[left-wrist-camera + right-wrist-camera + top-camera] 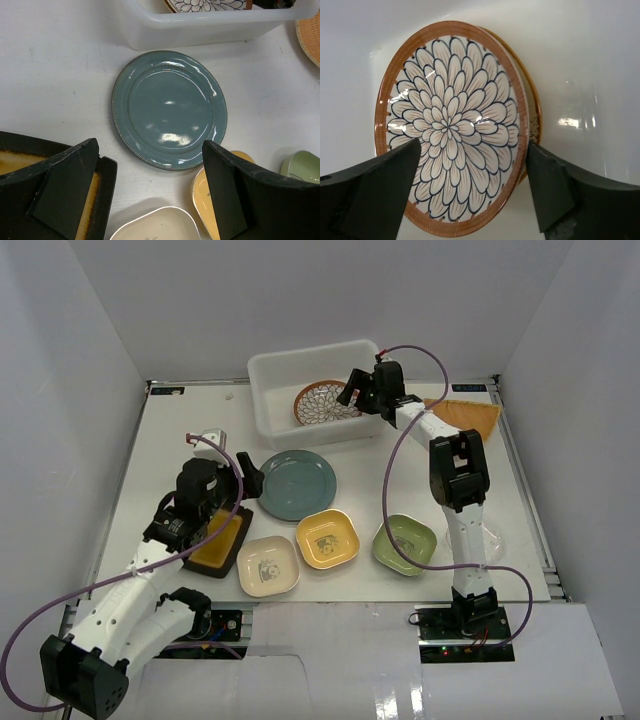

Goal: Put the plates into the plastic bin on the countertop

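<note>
Inside the plastic bin (268, 390), the brown petal-patterned plate (450, 125) lies beneath my right gripper (472, 150), whose fingers are spread apart and grip nothing. My left gripper (150, 145) hovers, fingers wide, over the teal plate (170, 107) on the countertop (180, 440).

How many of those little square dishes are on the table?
3, in a row at the table's near side: cream dish left, yellow dish middle, green dish right. The left arm covers part of it, so another might be hidden.
</note>
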